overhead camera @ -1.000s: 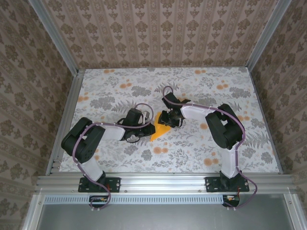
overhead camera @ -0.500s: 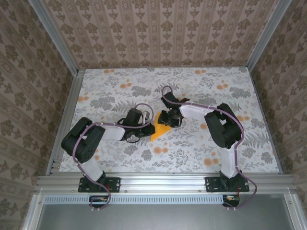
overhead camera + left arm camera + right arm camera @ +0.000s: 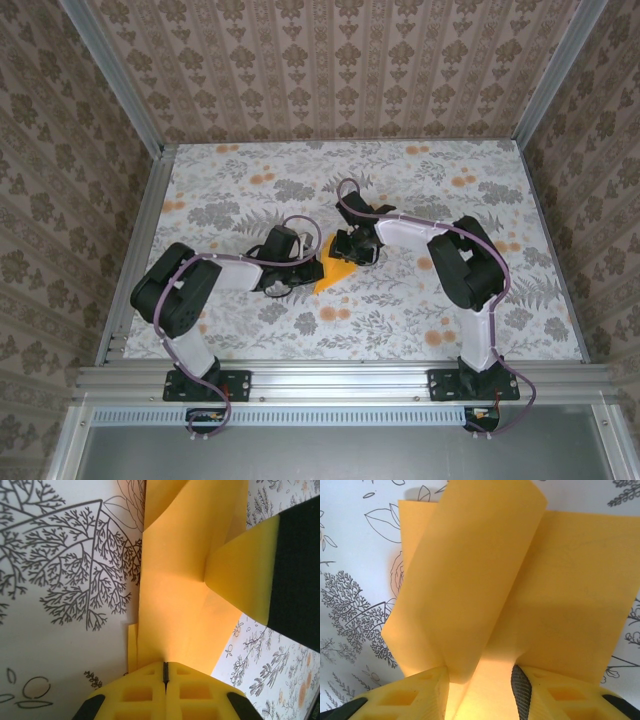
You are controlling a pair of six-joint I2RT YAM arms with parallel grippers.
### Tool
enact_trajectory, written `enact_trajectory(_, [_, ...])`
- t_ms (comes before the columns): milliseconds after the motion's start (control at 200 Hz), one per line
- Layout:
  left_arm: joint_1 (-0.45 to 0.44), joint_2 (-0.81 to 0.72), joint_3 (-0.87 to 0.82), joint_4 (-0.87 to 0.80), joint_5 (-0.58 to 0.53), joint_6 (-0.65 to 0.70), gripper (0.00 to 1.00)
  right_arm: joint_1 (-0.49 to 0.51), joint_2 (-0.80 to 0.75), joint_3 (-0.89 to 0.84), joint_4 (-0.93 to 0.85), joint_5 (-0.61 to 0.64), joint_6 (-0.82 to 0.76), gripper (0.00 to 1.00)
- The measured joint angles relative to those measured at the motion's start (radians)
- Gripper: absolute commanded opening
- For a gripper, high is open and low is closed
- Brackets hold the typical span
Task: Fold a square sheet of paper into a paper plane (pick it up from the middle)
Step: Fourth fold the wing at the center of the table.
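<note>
The left gripper (image 3: 165, 672) sits at 6 o'clock, its two yellow fingertips pressed flat together with just a thin dark seam between them, pinching the near edge of the square sheet of paper (image 3: 170, 615). From there the orange-yellow sheet runs up to 12 o'clock, creased, with a folded flap raised at the top. A narrow strip of it peeks out toward 7 o'clock. From 3 o'clock a second yellow finger (image 3: 245, 575) with a black back reaches in, its tip touching the flap. The floral tablecloth (image 3: 65, 580) lies underneath, with grey branching prints at 9 o'clock.
</note>
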Motion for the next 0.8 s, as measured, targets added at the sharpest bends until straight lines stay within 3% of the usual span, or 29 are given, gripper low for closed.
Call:
enact_trajectory(225, [0.000,0.004,0.008,-0.013,0.003,0.000,0.01,-0.031,-0.080,-0.053,0.035,-0.058,-0.042,0.42])
enact_trajectory(480, [0.001,0.006,0.011,-0.020,0.007,0.000,0.00,-0.036,-0.159,-0.105,0.170,-0.186,-0.095,0.12])
enact_trajectory(800, [0.004,0.006,0.013,-0.023,0.007,0.000,0.00,-0.028,-0.075,-0.132,0.241,-0.291,-0.102,0.04])
